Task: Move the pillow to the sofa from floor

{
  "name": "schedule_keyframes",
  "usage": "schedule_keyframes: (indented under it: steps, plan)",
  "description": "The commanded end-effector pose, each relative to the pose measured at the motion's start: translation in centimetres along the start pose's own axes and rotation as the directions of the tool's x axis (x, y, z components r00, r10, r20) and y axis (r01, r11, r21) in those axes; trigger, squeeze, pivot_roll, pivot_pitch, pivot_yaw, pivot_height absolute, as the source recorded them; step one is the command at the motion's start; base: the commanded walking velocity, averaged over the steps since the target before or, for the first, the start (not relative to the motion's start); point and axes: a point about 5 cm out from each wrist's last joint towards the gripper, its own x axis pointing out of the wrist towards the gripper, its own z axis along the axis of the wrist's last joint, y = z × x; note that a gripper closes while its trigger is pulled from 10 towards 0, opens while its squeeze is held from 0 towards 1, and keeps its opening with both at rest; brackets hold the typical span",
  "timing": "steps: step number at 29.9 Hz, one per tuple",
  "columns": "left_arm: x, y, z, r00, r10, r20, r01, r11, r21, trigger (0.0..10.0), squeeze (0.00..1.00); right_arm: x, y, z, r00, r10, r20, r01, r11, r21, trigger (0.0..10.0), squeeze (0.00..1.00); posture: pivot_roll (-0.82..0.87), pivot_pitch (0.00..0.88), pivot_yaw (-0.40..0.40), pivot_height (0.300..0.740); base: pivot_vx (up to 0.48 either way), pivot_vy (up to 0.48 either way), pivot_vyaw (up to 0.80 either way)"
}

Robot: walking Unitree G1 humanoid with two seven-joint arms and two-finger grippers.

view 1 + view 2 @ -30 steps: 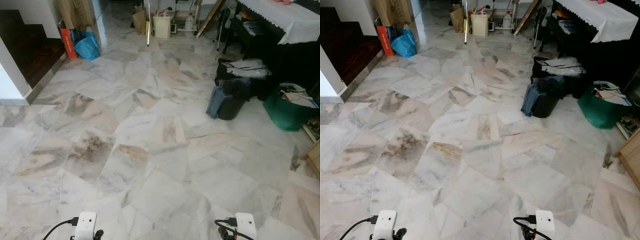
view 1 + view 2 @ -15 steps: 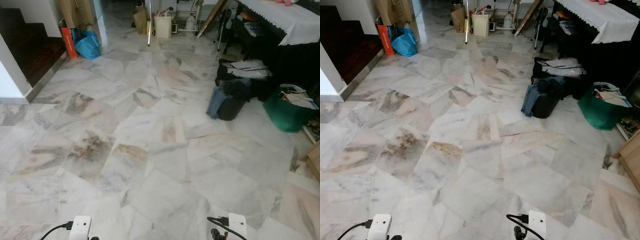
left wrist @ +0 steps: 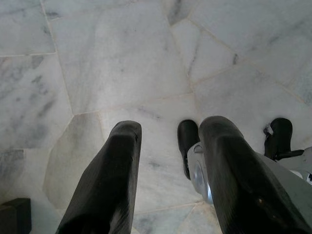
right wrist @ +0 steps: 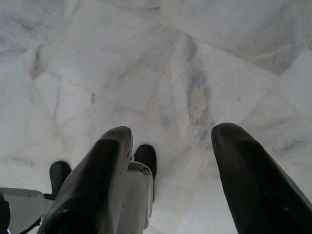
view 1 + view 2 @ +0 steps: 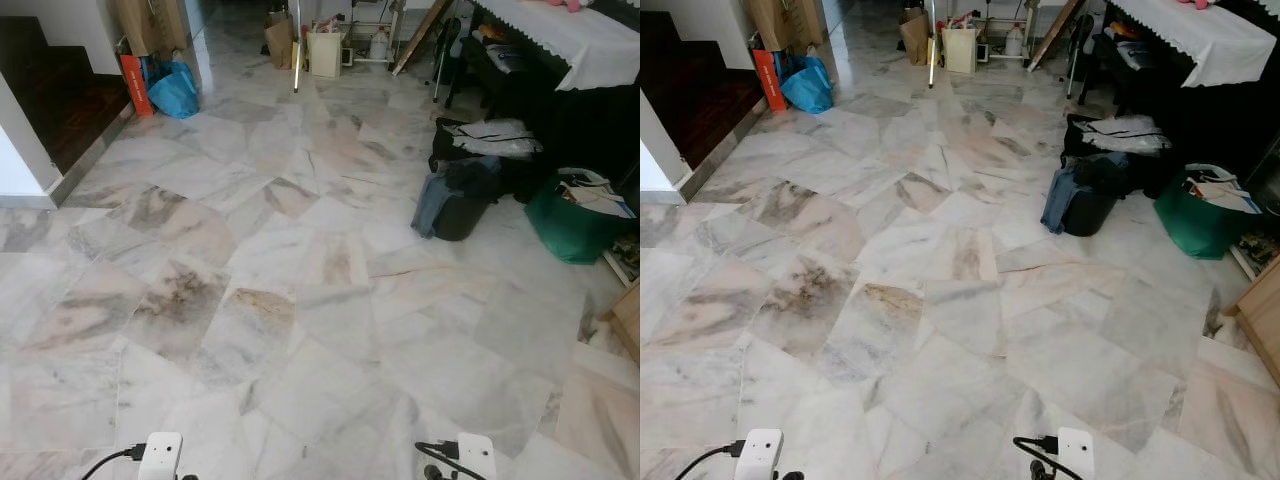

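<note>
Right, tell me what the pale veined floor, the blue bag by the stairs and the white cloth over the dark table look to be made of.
Pale veined floor: polished marble slabs by the look, with grey and brown veining, irregular joints and a soft sheen. Blue bag by the stairs: probably thin plastic, crumpled and glossy. White cloth over the dark table: fabric, matte, draping with a scalloped, lace-like edge.

floor: spreads across the near and middle scene
stairs: far left
bags: far left, just right of stairs
boxes: far centre
luggage: right, on floor
basket: right of luggage, near it
counter: far right, behind luggage
</note>
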Motion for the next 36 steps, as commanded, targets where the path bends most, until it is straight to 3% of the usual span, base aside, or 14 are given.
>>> schedule_keyframes:
  steps: [1, 11, 15, 22, 25, 26, 29, 30, 36]
  plan:
    - [-0.1, 0.2, -0.5, 1.000, -0.003, -0.026, 0.003, 1.000, 0.011, 10.0, 0.00, -0.2, -0.4, -0.5, 1.000, -0.007, -0.009, 0.007, 1.000, 0.008, 10.0, 0.00, 0.02, 0.000, -0.025, 0.740, 0.000, 0.000, 0.00]
    - [-0.1, 0.2, -0.5, 1.000, -0.005, -0.028, 0.005, 1.000, 0.016, 10.0, 0.00, 0.1, 0.9, -0.3, 1.000, 0.002, -0.013, -0.002, 1.000, 0.006, 10.0, 0.00, 0.02, 0.000, -0.018, 0.740, 0.000, 0.000, 0.00]
    - [-0.1, 0.3, -0.7, 1.000, -0.003, -0.030, 0.004, 1.000, 0.014, 10.0, 0.00, 0.5, 2.8, 0.6, 1.000, 0.016, -0.004, -0.016, 1.000, 0.003, 10.0, 0.00, 0.02, 0.000, -0.014, 0.740, 0.000, 0.000, 0.00]
    - [-0.2, 0.3, -0.7, 1.000, -0.003, -0.030, 0.003, 1.000, 0.016, 10.0, 0.00, 0.6, 3.3, 0.7, 1.000, 0.020, -0.001, -0.020, 1.000, 0.001, 10.0, 0.00, 0.02, 0.000, -0.012, 0.740, 0.000, 0.000, 0.00]
    - [-0.2, 0.3, -0.8, 1.000, -0.003, -0.031, 0.003, 1.000, 0.016, 10.0, 0.00, 0.5, 2.6, 0.8, 1.000, 0.014, 0.004, -0.014, 1.000, 0.002, 10.0, 0.00, 0.02, 0.000, -0.011, 0.740, 0.000, 0.000, 0.00]
    - [-0.2, 0.4, -0.8, 0.999, -0.003, -0.032, 0.004, 1.000, 0.016, 10.0, 0.00, 0.4, 1.0, 0.8, 1.000, -0.001, 0.009, 0.001, 1.000, 0.005, 10.0, 0.00, 0.02, 0.000, -0.010, 0.740, 0.000, 0.000, 0.00]
    - [-0.2, 0.4, -0.8, 0.999, -0.004, -0.032, 0.004, 1.000, 0.016, 10.0, 0.00, 0.2, 0.1, 0.8, 1.000, -0.011, 0.009, 0.011, 1.000, 0.007, 10.0, 0.00, 0.02, 0.000, -0.010, 0.740, 0.000, 0.000, 0.00]
    - [-0.2, 0.4, -0.8, 0.999, -0.005, -0.032, 0.006, 1.000, 0.016, 10.0, 0.00, 0.0, -0.9, 0.5, 1.000, -0.022, 0.005, 0.022, 1.000, 0.008, 10.0, 0.00, 0.02, 0.000, -0.010, 0.740, 0.000, 0.000, 0.00]
    - [-0.2, 0.3, -0.8, 0.999, -0.011, -0.031, 0.011, 1.000, 0.015, 10.0, 0.00, -0.4, -2.2, -0.1, 0.999, -0.038, -0.009, 0.038, 0.999, 0.012, 10.0, 0.00, 0.02, 0.000, -0.012, 0.740, -0.040, 0.000, 0.00]
